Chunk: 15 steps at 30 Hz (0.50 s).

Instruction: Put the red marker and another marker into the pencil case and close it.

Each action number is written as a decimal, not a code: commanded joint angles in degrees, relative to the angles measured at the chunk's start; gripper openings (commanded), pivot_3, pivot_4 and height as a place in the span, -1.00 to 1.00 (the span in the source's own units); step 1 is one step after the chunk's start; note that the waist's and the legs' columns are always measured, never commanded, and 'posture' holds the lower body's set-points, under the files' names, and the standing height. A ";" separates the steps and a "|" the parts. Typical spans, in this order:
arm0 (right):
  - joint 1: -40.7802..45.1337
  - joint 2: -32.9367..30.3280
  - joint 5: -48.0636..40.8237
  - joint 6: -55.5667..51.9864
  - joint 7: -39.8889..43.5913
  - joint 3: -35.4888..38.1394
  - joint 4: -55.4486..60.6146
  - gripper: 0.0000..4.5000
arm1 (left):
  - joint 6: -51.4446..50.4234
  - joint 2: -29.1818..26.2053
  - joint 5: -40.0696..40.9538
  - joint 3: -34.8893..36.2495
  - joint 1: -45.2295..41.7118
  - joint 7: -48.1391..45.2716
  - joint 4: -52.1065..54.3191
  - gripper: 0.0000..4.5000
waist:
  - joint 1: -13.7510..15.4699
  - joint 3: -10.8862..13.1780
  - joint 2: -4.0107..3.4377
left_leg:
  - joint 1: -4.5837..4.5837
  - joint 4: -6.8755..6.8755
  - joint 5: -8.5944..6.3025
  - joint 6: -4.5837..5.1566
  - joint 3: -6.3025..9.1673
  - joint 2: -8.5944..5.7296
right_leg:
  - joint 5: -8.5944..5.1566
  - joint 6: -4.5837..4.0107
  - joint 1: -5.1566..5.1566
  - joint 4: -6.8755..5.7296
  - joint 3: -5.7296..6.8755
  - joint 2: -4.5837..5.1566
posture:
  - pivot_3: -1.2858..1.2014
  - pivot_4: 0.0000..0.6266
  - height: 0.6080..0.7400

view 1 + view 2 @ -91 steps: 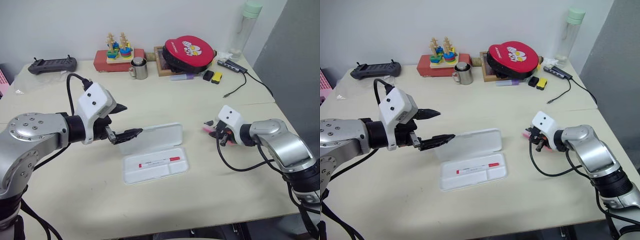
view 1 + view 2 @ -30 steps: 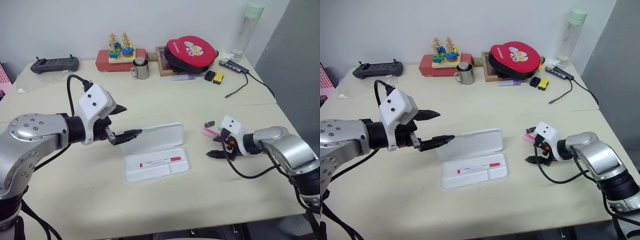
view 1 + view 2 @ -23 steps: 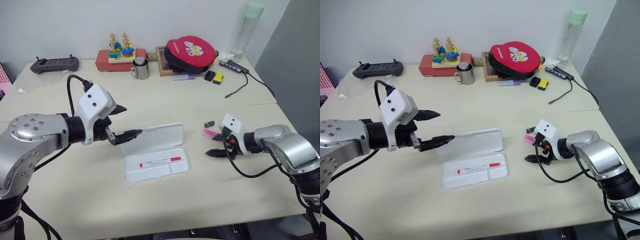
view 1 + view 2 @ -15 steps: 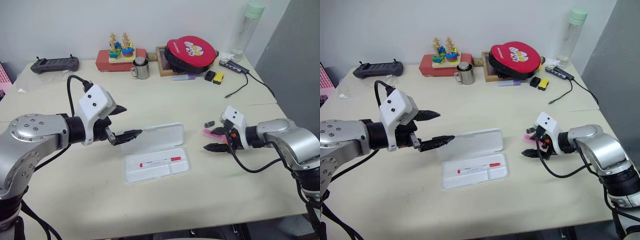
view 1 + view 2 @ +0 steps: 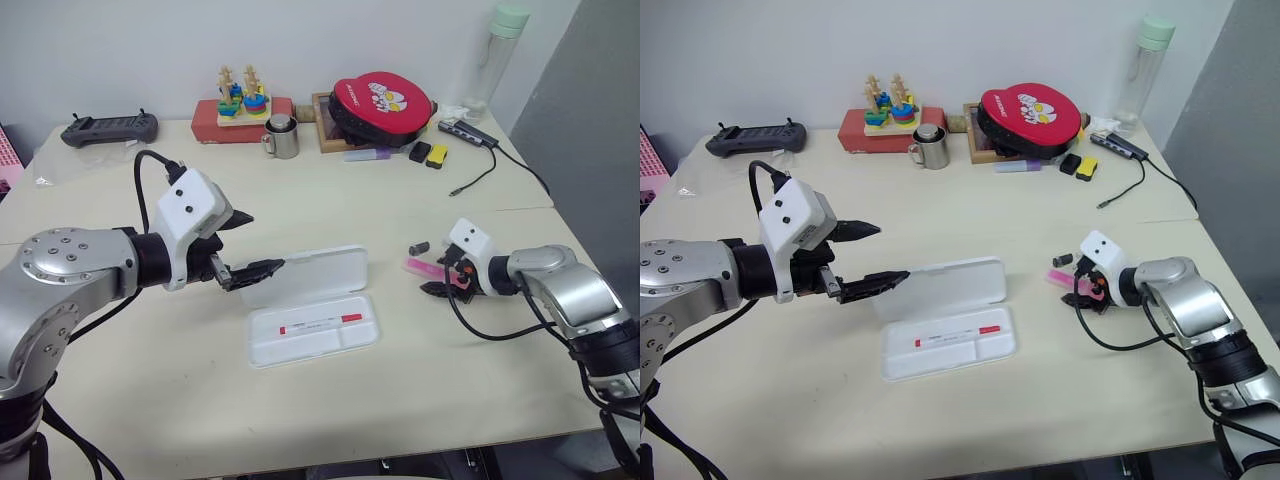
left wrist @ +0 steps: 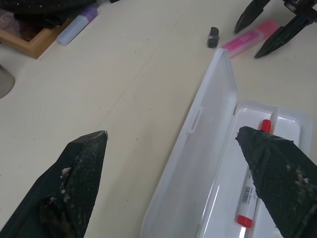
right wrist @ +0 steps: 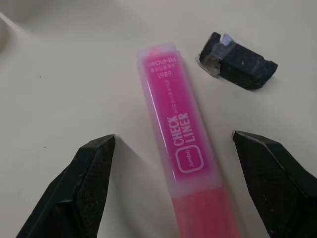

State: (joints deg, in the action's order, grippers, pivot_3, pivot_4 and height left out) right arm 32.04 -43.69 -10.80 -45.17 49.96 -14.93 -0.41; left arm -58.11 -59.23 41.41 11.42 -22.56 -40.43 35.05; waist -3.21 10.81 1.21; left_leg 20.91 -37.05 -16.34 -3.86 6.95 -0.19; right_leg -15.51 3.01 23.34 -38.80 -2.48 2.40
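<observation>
The pencil case (image 5: 312,315) lay open near the front middle of the counter (image 5: 330,215), its lid (image 5: 305,274) raised behind the tray. The red marker (image 5: 320,325) lay lengthwise inside the tray. The left gripper (image 5: 243,243) hovered just left of the lid, fingers spread and empty. To the right of the case, the pink highlighter (image 7: 182,153) lay flat on the counter. The right gripper (image 7: 177,188) straddled the highlighter, its fingers (image 7: 89,173) spread on either side without pinching it. A small dark cap (image 7: 237,62) lay just beyond the highlighter. A round red case (image 5: 380,100) stood at the far edge.
</observation>
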 commanded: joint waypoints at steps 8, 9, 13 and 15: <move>0.05 0.35 0.63 0.31 1.25 0.88 1.55 -0.26 | 0.55 -0.37 -0.22 1.27 -0.22 0.35 0.70 1.00 | -0.01 0.00 0.00 | -0.04 -0.05 0.00 -0.01 0.00 0.00 | 0.00 -0.01 -0.04 -0.06 -0.01 0.00 | 0.03 -0.52 1.00; 0.10 0.45 0.57 0.08 1.24 0.99 1.75 -0.36 | 0.60 -0.35 -0.27 1.21 -0.23 0.35 0.68 1.00 | -0.02 0.00 0.00 | -0.04 -0.05 0.00 -0.01 0.00 0.00 | 0.00 0.00 -0.04 -0.06 -0.01 0.00 | 0.03 -0.52 1.00; 0.06 0.48 0.75 -0.21 1.28 1.12 2.09 -0.52 | 0.63 -0.28 -0.25 1.21 -0.17 0.36 0.72 1.00 | -0.02 0.00 0.00 | -0.04 -0.03 0.00 -0.01 0.01 0.00 | 0.00 0.00 -0.04 -0.05 0.00 0.00 | 0.03 -0.52 1.00; 0.16 0.52 0.82 -0.29 1.26 1.13 1.99 -0.52 | 0.70 -0.22 -0.28 1.10 -0.26 0.36 0.62 1.00 | -0.02 0.00 0.00 | -0.04 -0.03 0.00 -0.01 0.01 0.00 | 0.00 0.00 -0.04 -0.04 0.00 0.00 | 0.03 -0.52 1.00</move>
State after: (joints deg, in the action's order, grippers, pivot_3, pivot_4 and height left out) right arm 32.11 -42.69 -10.19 -45.42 50.94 -14.79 -0.02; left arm -58.11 -59.23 41.40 11.42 -22.55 -40.42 35.09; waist -3.23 10.81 1.21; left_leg 20.87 -37.08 -16.34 -3.86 6.95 -0.19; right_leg -15.51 3.01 23.30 -38.84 -2.49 2.39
